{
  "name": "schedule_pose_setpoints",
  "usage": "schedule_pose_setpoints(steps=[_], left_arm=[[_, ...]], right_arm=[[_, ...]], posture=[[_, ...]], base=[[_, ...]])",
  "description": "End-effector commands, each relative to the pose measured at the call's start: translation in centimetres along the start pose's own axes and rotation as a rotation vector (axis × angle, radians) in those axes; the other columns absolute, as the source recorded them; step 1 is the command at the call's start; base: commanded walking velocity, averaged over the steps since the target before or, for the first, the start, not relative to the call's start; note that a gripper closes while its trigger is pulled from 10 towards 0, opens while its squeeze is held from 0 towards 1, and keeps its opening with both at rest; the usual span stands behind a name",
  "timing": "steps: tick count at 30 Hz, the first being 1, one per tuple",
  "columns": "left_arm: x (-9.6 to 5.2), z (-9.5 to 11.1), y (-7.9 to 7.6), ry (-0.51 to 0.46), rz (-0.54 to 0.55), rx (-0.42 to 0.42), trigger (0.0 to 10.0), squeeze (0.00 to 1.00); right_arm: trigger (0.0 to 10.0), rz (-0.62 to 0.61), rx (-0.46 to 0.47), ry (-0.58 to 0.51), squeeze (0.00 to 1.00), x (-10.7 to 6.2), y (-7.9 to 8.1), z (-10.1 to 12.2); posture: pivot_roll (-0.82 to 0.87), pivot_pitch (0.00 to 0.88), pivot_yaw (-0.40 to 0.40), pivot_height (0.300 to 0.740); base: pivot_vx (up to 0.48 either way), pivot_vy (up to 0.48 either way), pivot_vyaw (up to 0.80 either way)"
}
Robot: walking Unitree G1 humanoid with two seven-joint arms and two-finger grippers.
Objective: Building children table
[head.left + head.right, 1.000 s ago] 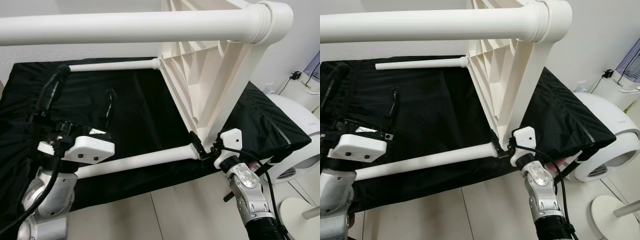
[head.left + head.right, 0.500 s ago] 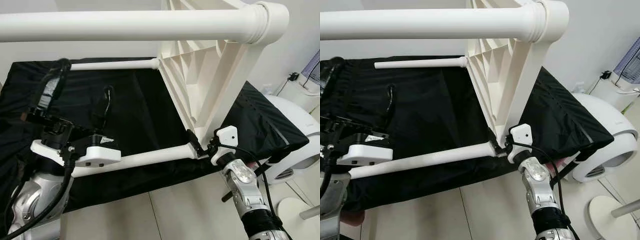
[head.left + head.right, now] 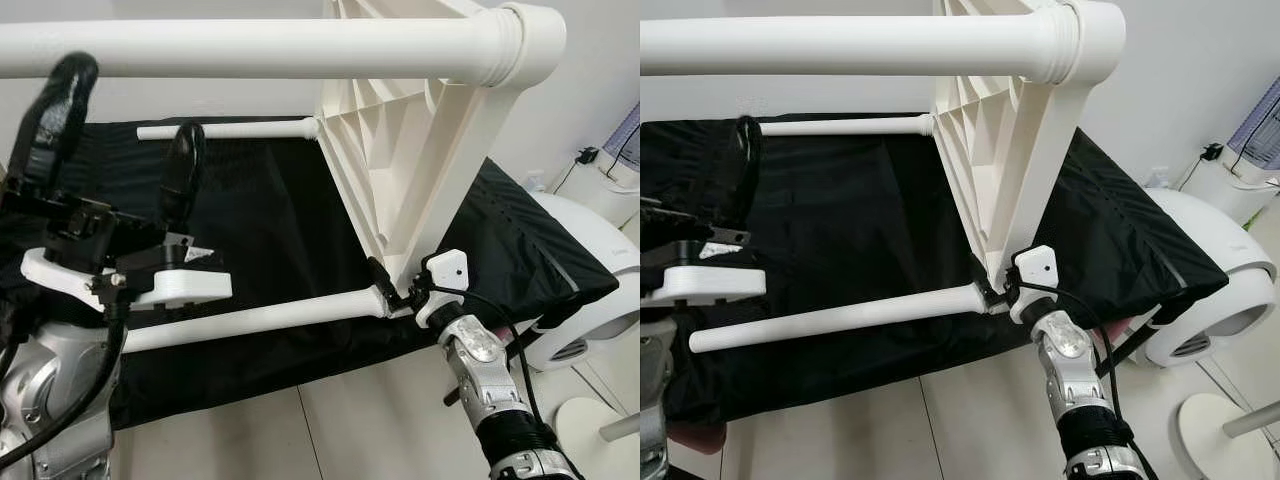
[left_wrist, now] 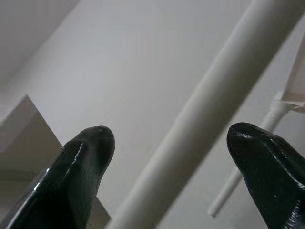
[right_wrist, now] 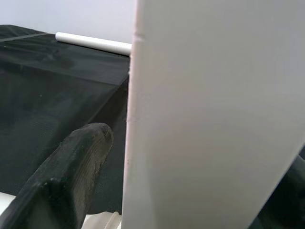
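A white children's table lies tipped on its side on a black cloth (image 3: 270, 220), its ribbed tabletop (image 3: 400, 140) standing upright. One leg (image 3: 250, 50) runs across high up, another leg (image 3: 270, 315) lies low at the front, and a third (image 3: 230, 129) is at the back. My right gripper (image 3: 395, 287) is shut on the tabletop's lower edge; in the right wrist view the white panel (image 5: 214, 114) sits against one finger (image 5: 71, 176). My left gripper (image 3: 125, 115) is open, raised below the top leg (image 4: 214, 105), with nothing between its fingers (image 4: 86, 157).
The black cloth covers a raised table whose front edge stands above the tiled floor (image 3: 330, 430). A round white appliance (image 3: 600, 270) stands at the right, with cables and a white round base (image 3: 590, 420) near it. A white wall is behind.
My left gripper has risen a little toward the top leg, fingers pointing upward. The right gripper keeps its hold at the tabletop's corner.
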State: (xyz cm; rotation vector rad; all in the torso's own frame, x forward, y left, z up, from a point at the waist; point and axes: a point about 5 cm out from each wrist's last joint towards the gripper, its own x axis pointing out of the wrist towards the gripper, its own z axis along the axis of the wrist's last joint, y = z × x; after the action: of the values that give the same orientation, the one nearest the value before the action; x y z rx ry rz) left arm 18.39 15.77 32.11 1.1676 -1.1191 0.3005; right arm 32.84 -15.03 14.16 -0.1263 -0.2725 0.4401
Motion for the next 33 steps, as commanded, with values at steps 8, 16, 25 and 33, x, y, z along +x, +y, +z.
schedule_pose_setpoints(steps=[8,16,25,33], left_arm=[[0.8,-0.3,0.1,0.001,0.108,0.035,10.0,0.0],[2.7,-0.5,-2.6,-0.015,-0.011,0.017,10.0,0.0],[4.2,-1.0,-3.8,0.003,-0.04,0.043,10.0,0.0],[6.0,-1.9,-4.1,-0.006,-0.04,0.073,10.0,0.0]], right_arm=[[10.0,0.03,-0.002,-0.007,0.0,0.5,0.8,-0.1],[10.0,-0.018,0.0,-0.016,0.0,0.0,0.6,-0.2],[10.0,-0.046,0.004,-0.016,0.0,-0.2,0.6,-0.4],[10.0,-0.057,0.007,-0.022,0.0,-0.2,0.8,-0.4]], posture=[[0.11,0.085,-0.055,0.74],[0.09,0.087,-0.015,0.74],[0.08,0.089,0.009,0.74],[0.08,0.099,0.026,0.74]], base=[[0.0,0.0,0.0],[0.0,0.0,0.0],[0.0,0.0,0.0],[0.0,0.0,0.0]])
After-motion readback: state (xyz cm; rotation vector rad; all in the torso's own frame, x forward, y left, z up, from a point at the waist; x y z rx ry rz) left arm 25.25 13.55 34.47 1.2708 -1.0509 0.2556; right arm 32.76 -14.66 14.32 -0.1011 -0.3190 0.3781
